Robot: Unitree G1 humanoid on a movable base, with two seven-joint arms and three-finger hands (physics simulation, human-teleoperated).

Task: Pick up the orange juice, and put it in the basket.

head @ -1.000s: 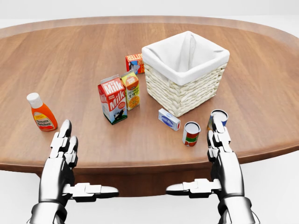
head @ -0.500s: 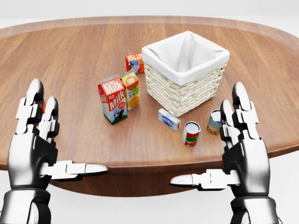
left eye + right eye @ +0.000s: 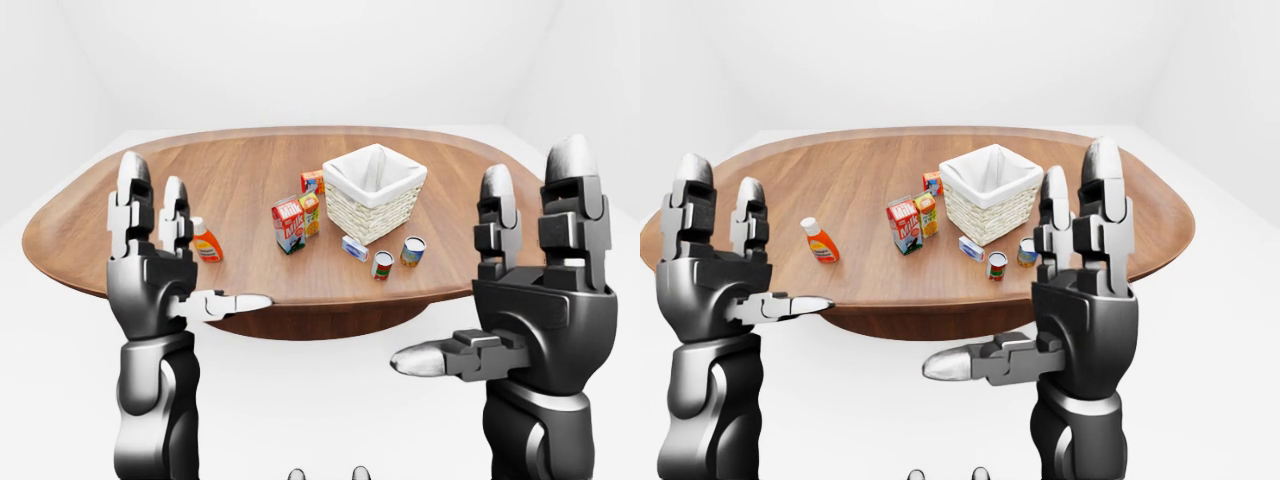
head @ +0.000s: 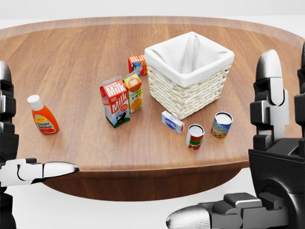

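On the wooden table (image 4: 71,62), near its middle in the head view, the orange juice (image 4: 134,92) stands upright, untouched, so no part of the task is done: I judge that the reach, the grasp, the lift and the placement all remain. My left hand (image 3: 150,265) and my right hand (image 3: 1085,300) are both raised off the near edge of the table, palms forward, fingers (image 3: 133,195) extended straight up and thumbs out sideways; both are fully spread and hold nothing. The orange juice carton sits just beside the milk carton (image 4: 115,101), which stands at its left in the head view, so close that I cannot tell whether the two touch. The basket (image 4: 188,98), wicker with a white cloth lining, stands near the juice on its right, with a gap between them, and appears empty as far as its interior shows. A small red box (image 4: 137,64) lies above the juice in the head view. A small white and blue box (image 4: 172,121) and two cans (image 4: 195,136) (image 4: 221,124) sit below the basket, and a ketchup bottle (image 4: 42,115) stands well apart at the left. The milk carton is the main obstruction: I judge that a grasp from the left side risks knocking it, so the right side of the juice offers the clearer approach.
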